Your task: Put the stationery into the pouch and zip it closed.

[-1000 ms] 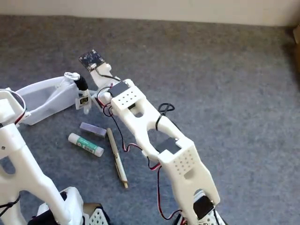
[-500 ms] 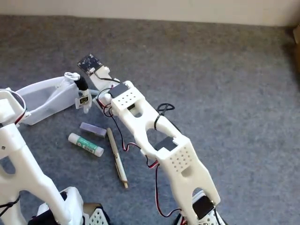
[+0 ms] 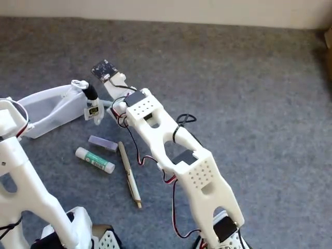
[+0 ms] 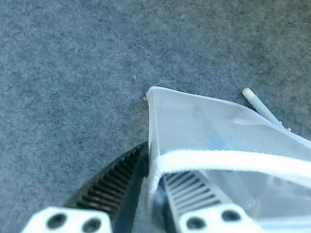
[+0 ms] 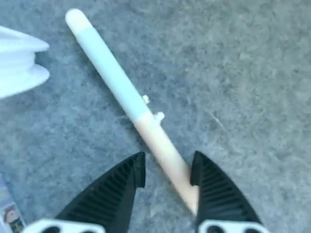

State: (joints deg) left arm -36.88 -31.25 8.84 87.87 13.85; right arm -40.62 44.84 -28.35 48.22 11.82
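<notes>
Only a small change can be seen. In the last second the right arm was nudged a tiny bit lower. Nothing else has been moved. The pouch and the things near it are lying where they were.

The pouch is laid on the carpet (image 3: 249,93). One end of its rim is pinched by the left gripper (image 4: 148,179). The jaws are closed tight on the rim, so the pouch is kept steady and held up.

The right gripper (image 5: 167,162) is held low, just past the other end of the pouch. Its jaws are open, and the cream end of the blue and cream pen (image 5: 116,87) lies between them. The pen is not squeezed yet. It is flat on the carpet, with its blue end pointed at the pouch and close to the rim.

A little farther from the pouch, the glue stick (image 3: 94,160), the purple block (image 3: 102,143) and the tan pen (image 3: 129,176) are left close together on the carpet.

The small nudge is judged to be the jaws being lined up on the pen. All these things are outside the pouch, so most of the job is left to be done, and the zip is not closed.
</notes>
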